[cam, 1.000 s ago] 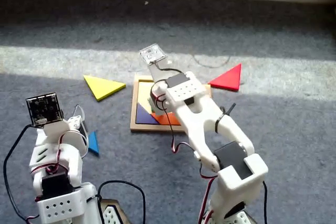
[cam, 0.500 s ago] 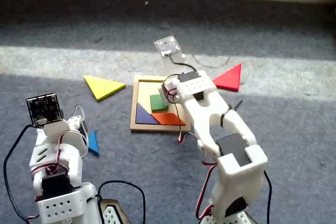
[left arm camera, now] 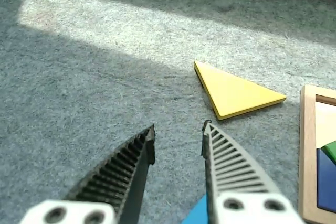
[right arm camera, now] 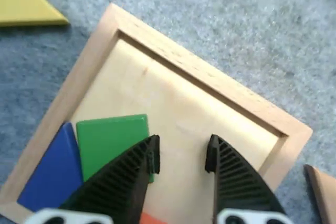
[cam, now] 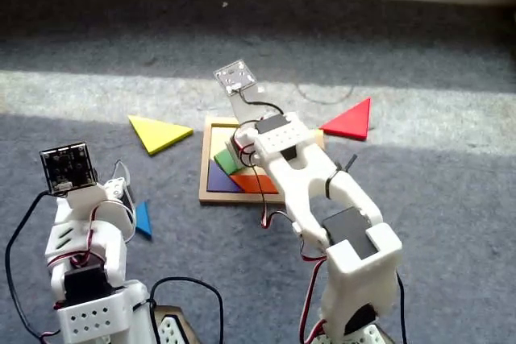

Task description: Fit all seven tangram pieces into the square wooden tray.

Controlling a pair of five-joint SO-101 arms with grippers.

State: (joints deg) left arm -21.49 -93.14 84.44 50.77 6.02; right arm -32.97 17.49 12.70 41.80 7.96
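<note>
The square wooden tray (cam: 206, 168) lies mid-carpet and holds a green square (cam: 224, 159), a blue triangle (cam: 218, 177) and an orange piece (cam: 256, 184). My right gripper (right arm camera: 182, 144) hangs open just above the tray floor. One fingertip is at the edge of the green square (right arm camera: 112, 142), which lies against the blue triangle (right arm camera: 52, 174). The yellow triangle (cam: 159, 132) lies left of the tray and the red triangle (cam: 351, 121) to its right. My left gripper (left arm camera: 178, 129) is open over bare carpet, short of the yellow triangle (left arm camera: 236, 93). A small blue triangle (cam: 143, 219) lies by the left arm.
The right arm's white body (cam: 314, 191) covers the tray's right half in the high view. A tan piece edge (right arm camera: 321, 190) shows beyond the tray rim (right arm camera: 199, 69). Grey carpet surrounds everything, with a sunlit band across the middle.
The right arm swung right, then back left over the tray. The green square has shifted left and turned against the blue triangle. The left arm has not moved.
</note>
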